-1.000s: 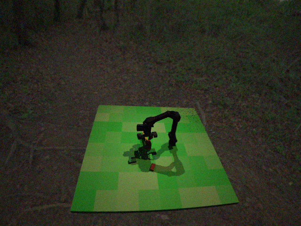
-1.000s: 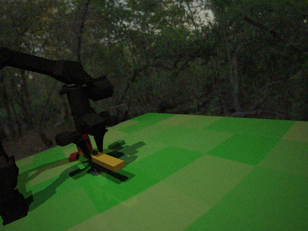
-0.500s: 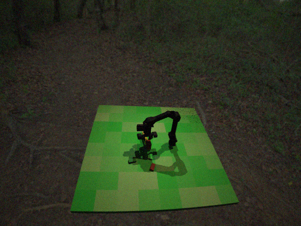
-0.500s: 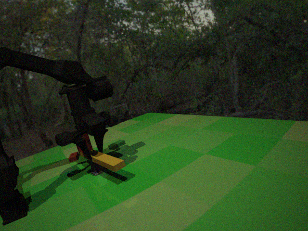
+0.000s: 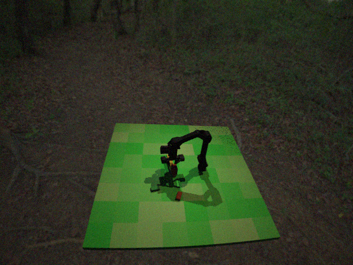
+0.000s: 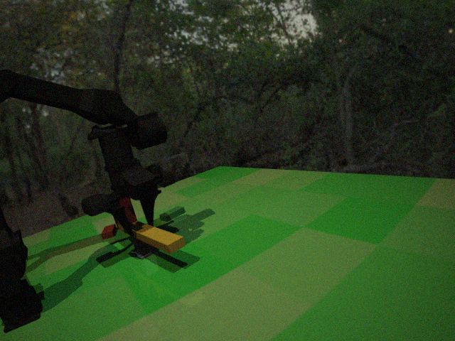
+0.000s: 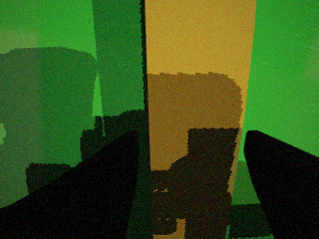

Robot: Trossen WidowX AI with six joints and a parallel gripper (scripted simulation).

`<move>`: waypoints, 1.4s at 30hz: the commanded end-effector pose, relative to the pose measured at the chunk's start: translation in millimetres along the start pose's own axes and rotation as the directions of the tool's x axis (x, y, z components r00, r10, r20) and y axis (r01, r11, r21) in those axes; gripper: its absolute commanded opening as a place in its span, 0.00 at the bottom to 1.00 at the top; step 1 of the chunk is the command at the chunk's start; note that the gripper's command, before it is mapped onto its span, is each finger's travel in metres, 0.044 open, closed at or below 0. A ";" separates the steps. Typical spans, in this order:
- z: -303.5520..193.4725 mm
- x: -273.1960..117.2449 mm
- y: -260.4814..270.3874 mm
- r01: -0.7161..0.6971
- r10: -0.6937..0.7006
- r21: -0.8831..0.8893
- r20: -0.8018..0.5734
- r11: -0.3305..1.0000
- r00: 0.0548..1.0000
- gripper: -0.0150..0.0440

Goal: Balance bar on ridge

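A: Where was the long yellow rectangular bar (image 5: pixel 171 162) (image 6: pixel 158 236) (image 7: pixel 199 40)?
B: Above the table (image 5: pixel 159 211) (image 6: pixel 257 286) (image 7: pixel 284 75), lengthwise between the black two-finger gripper's (image 5: pixel 172 160) (image 6: pixel 142 228) (image 7: pixel 191 134) fingers, which stood apart, unclamped.
A: Required clearance?
B: Straight up, probably; sideways travel risked tipping it.

Yellow-orange bar (image 5: pixel 171 162) (image 6: pixel 158 236) (image 7: pixel 199 45), black claw (image 5: pixel 172 159) (image 6: pixel 142 226) (image 7: pixel 191 141), patchwork tabletop (image 5: pixel 159 211) (image 6: pixel 264 234) (image 7: pixel 284 65) in greens
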State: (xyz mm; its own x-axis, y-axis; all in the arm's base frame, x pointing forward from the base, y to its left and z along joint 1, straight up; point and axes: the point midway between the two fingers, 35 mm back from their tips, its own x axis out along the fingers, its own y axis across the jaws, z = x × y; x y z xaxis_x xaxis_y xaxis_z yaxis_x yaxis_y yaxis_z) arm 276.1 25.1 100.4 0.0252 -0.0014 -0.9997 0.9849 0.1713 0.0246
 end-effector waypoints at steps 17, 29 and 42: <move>0.5 -81.6 2.7 0.000 0.000 0.000 0.000 1.000 1.000 1.00; 0.3 -99.9 -0.4 0.000 0.000 0.000 0.000 1.000 1.000 1.00; 0.3 -99.9 -0.4 0.000 0.000 0.000 0.000 1.000 1.000 1.00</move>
State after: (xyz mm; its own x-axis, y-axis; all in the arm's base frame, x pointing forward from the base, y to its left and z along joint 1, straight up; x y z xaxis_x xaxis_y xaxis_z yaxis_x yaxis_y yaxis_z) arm 272.6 24.7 199.0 0.0219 -0.0018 -0.9998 0.9850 0.1713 0.0213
